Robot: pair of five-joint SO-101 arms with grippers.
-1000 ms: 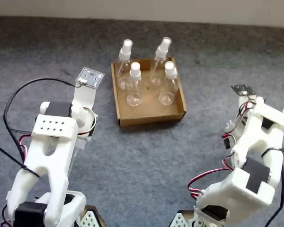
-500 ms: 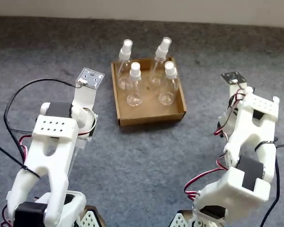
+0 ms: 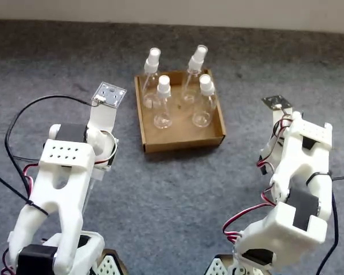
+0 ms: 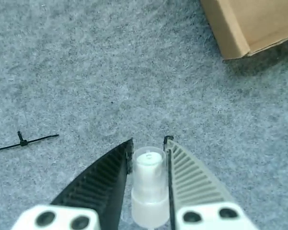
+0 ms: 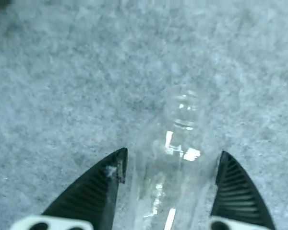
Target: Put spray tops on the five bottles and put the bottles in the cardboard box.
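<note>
Left gripper (image 4: 149,146) pinches a spray top (image 4: 148,189); right gripper (image 5: 172,152), jaws wide, closes around an uncapped bottle (image 5: 183,117); 4 capped bottles (image 3: 162,106) stand in the cardboard box (image 3: 183,143).

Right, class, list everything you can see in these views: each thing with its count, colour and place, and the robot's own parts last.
Carpet: one, grey, covering the table.
Cardboard box: one, brown, on the carpet, centre.
Capped bottles: four, clear with white tops, standing in the box.
Uncapped bottle: one, clear, on the carpet between the right arm's open jaws.
Spray top: one, white, held by the left arm.
Cable tie: one, black, lying on the carpet.
Left arm: one, white, jaws shut on the spray top.
Right arm: one, white, jaws closing on the uncapped bottle.
</note>
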